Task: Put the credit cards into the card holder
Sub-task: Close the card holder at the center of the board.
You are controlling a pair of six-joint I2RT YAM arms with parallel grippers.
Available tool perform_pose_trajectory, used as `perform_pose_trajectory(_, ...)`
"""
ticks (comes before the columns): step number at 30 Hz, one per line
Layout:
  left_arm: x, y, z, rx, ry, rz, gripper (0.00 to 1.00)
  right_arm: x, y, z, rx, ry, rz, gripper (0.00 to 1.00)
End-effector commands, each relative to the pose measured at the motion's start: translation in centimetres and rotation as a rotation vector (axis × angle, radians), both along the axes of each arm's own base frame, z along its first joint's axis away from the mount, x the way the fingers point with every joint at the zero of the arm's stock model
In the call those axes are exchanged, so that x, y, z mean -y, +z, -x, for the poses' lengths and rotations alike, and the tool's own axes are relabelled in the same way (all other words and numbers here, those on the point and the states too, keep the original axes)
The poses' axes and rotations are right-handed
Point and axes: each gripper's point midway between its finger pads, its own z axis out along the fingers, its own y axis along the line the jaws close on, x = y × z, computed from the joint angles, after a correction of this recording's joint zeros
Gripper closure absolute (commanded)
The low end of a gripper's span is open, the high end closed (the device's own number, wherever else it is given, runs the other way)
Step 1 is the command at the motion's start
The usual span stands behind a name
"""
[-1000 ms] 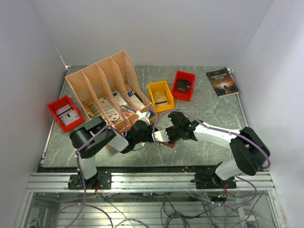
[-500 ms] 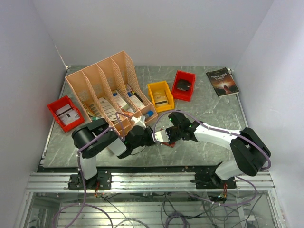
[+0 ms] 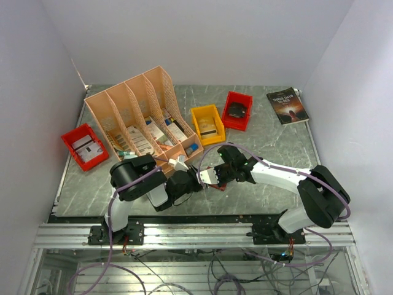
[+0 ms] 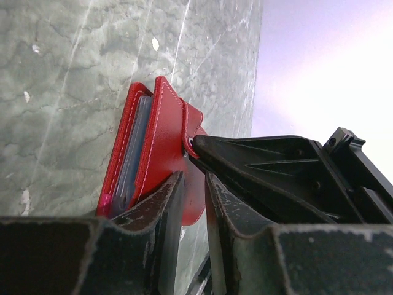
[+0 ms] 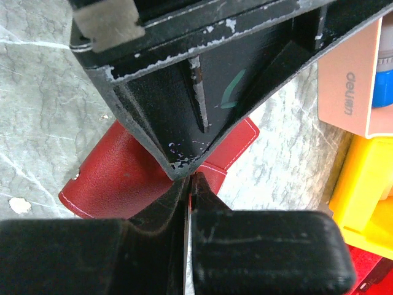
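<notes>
Both claws met at the middle of the green stone table, right at the card holder, which stood up on one edge, its red covers parted a little and the clear pockets showing between them. My right gripper had its fingers pressed together on the holder's snap flap, pinching it just by the metal stud. My left gripper sat with its fingers slightly apart. The lower edge of the red cover showed in the narrow gap between them, but as far as I could see they were not clamped on it. Neither claw carried a card, and from above I could not pick out the credit cards with any certainty. I could not tell either whether the pockets already held one. I judged the step in hand to be opening and steadying the holder, not loading it. To my mind the next move called for the right claw to hold the flap firm while the left drew clear without knocking the holder flat, leaving a pocket mouth exposed for a card.
</notes>
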Motion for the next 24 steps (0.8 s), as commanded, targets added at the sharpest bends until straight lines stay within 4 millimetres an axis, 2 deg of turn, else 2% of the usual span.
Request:
perform_pose_trajectory(1,-2.0,-2.0,-1.2,-0.065,0.146,-0.032,0.66,7.5,-7.0,9.1,-0.358,-0.022,0.299,1.00)
perform_pose_trajectory(12,-2.5,-2.3,-1.9,-0.139,0.278,-0.042,0.75,7.7,-7.1,9.2,-0.359,-0.024,0.305,1.00)
perform_pose_trajectory(24,-0.5,-3.5,-1.8,-0.176,0.233,-0.071,0.75,7.0,-6.4,8.5,-0.326,-0.025,0.271,1.00)
